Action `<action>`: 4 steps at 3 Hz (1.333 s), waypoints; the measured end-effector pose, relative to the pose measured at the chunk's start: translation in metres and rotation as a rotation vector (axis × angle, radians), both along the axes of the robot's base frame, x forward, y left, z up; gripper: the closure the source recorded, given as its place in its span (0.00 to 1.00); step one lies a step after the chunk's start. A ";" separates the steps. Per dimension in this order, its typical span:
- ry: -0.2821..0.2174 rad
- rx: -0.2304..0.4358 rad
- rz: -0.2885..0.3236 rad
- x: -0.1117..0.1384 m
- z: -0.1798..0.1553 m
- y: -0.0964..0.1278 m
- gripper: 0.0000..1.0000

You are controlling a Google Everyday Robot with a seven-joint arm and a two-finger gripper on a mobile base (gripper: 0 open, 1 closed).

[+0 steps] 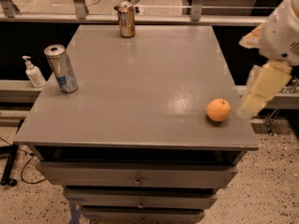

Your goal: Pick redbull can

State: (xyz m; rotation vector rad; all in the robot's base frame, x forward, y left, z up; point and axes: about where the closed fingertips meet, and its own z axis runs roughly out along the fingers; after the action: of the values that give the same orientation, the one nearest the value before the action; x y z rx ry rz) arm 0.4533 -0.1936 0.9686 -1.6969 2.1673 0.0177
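Note:
The redbull can is a tall slim silver can with blue patches low on its side. It stands upright near the left edge of the grey table. My gripper hangs at the table's right edge, just right of an orange and far from the can. Its pale yellow end points down and to the left below the white arm. It holds nothing that I can see.
A shorter gold-brown can stands at the back edge of the table. A white pump bottle sits on a lower ledge left of the table. Drawers are below the tabletop. A railing runs behind.

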 end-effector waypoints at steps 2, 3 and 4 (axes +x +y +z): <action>-0.009 0.450 0.238 0.060 0.006 0.166 0.00; -0.001 0.669 0.377 0.056 0.033 0.262 0.00; -0.001 0.668 0.377 0.056 0.033 0.262 0.00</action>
State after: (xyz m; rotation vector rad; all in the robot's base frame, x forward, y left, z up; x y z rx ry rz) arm 0.5090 0.0684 1.0012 -1.6380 1.5430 0.7488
